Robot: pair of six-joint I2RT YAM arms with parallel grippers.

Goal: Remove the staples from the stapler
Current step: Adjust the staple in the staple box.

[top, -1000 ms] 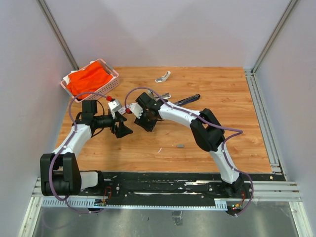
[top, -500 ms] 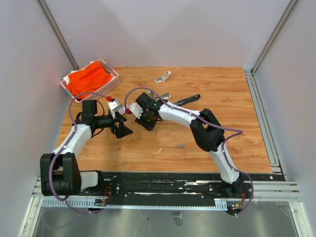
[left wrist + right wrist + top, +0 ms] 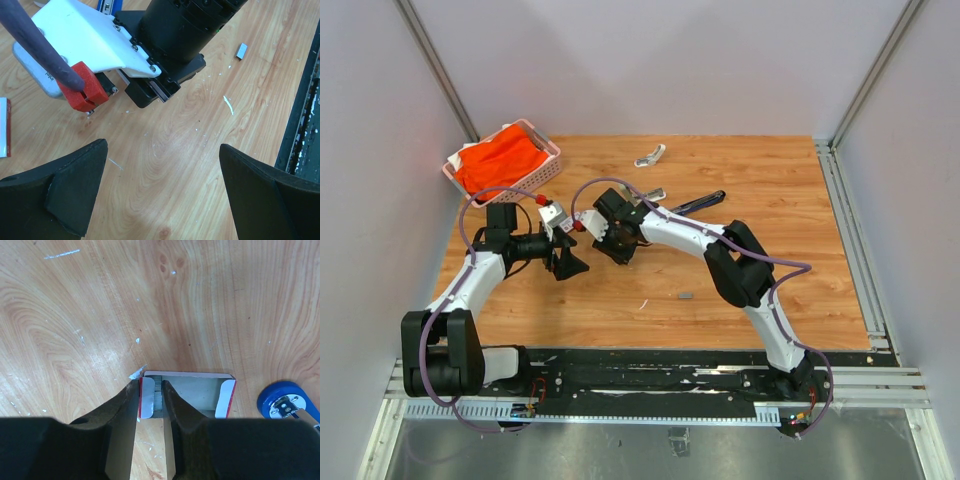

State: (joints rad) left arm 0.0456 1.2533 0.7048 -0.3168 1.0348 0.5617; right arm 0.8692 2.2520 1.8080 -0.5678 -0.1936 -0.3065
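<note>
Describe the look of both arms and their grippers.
Both the left arm and right arm have white links between bulky black joints, each trailed by a purple cable. The left gripper and right gripper carry black wedge-shaped fingers; a red clip sits at the right wrist.

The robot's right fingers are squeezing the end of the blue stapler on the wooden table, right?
Not the stapler. The right fingers are squeezing the end of the small white box on the wooden table. The blue stapler lies beside it, untouched. The right wrist view shows this.
</note>
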